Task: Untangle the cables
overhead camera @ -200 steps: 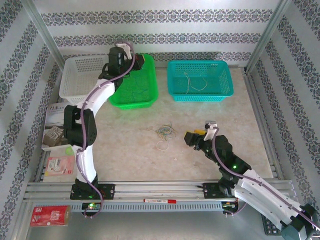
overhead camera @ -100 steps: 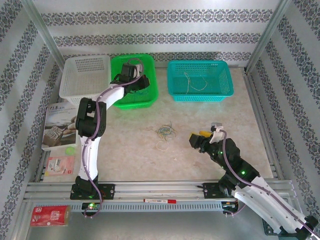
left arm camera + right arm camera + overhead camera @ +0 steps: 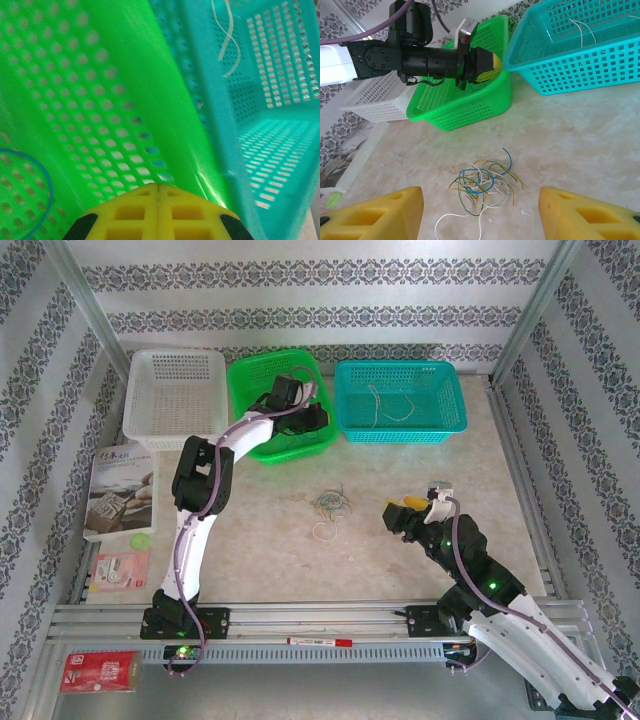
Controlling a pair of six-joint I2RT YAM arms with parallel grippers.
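Partly sorted, I judge: a blue cable (image 3: 46,175) lies in the green basket (image 3: 245,380) and a whitish cable (image 3: 231,37) in the teal basket (image 3: 400,430), both baskets at the desk's far edge. The tangle (image 3: 330,503) sits unsorted mid-desk. The left claw (image 3: 310,418), pressed together and empty, is inside the green basket; the right claw (image 3: 395,512) is spread beside the tangle.

Pale walls (image 3: 330,300) papered in horizontal bands of grey floral ornament close in the back and both sides, with slanting metal posts (image 3: 85,305) at the corners. The surface (image 3: 260,560) is light beige, seemingly marbled, and edged at its near side by silver rails (image 3: 320,615). The light is bright and even.
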